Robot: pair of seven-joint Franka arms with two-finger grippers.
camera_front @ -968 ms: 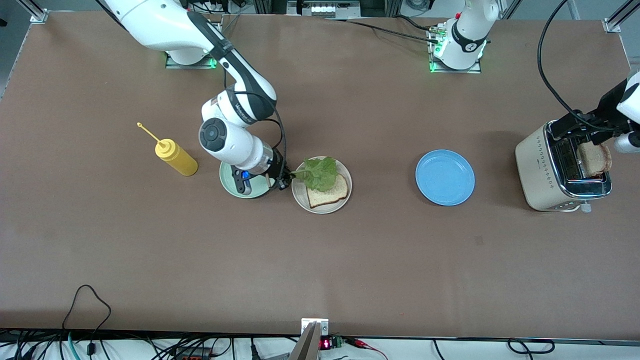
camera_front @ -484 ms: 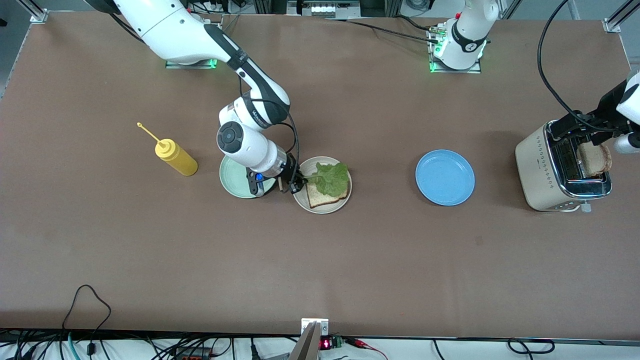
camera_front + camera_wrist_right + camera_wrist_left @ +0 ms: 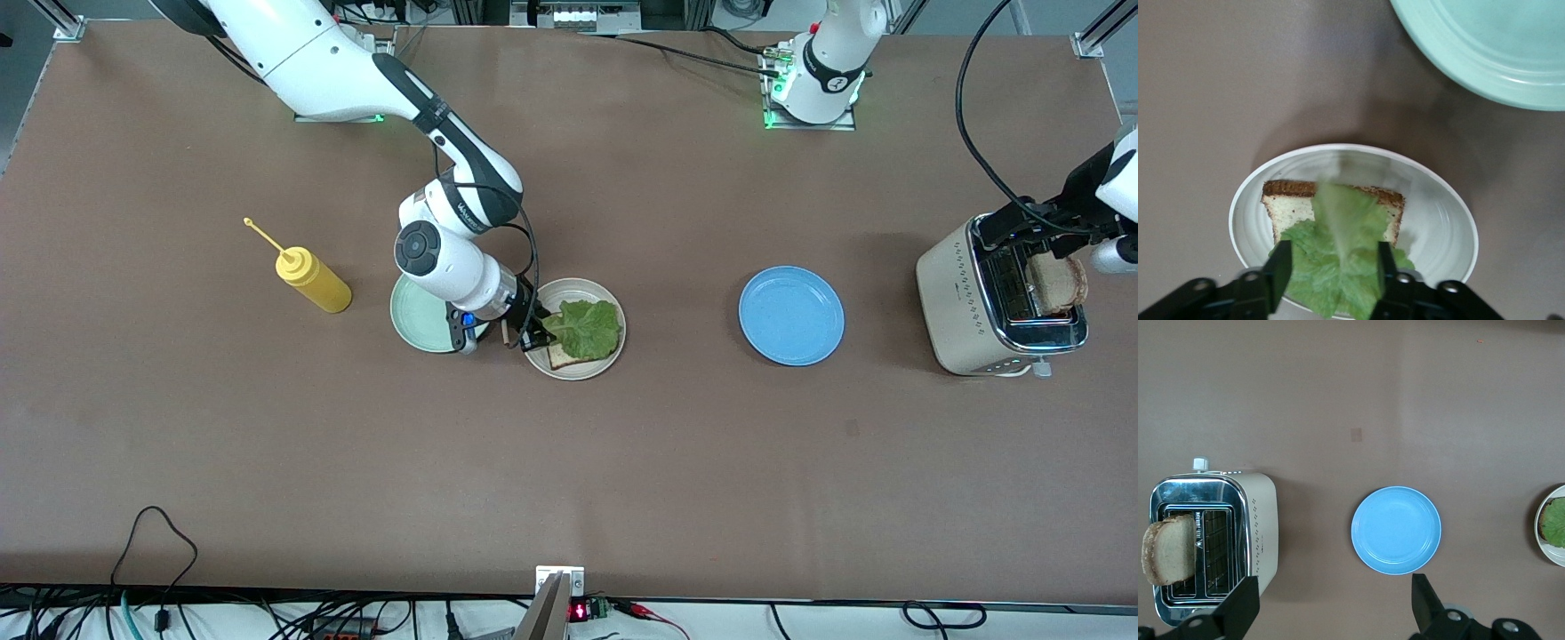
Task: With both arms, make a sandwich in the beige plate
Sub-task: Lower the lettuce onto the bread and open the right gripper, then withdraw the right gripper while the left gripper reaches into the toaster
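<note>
Right gripper [image 3: 1330, 270] low over the beige plate [image 3: 556, 364], at the plate edge that faces the mint-green plate [image 3: 418, 316]. Jaws parted, one either side of the lettuce leaf [image 3: 587, 327]; the leaf looks blurred between them in the right wrist view, so it reads as just let go, though I cannot tell whether a finger still touches the stem. Leaf lies over the bread slice [image 3: 567, 357] on the beige plate, covering most of it, one edge of crust showing, both its corners clear.

Left gripper [image 3: 1331, 603] wide open, holding nothing, hovering over the toaster [image 3: 991, 307] near the table edge at the left arm's end. Second bread slice [image 3: 1058, 283] stands up out of a toaster slot. Blue plate [image 3: 791, 316] lies between beige plate and toaster. Yellow squeeze bottle [image 3: 311, 277] stands near the mint-green plate, toward the right arm's end.

Risks, as I judge them:
- Leaf clinging to a finger and dragging off the bread when the right gripper lifts.
- Fingers catching the plate rim and shoving the plate.
- Leaf sits off-centre, may hang over the crust and tip the top slice.
- Toaster slice: soft, upright; a skewed pinch could crush or drop it.
</note>
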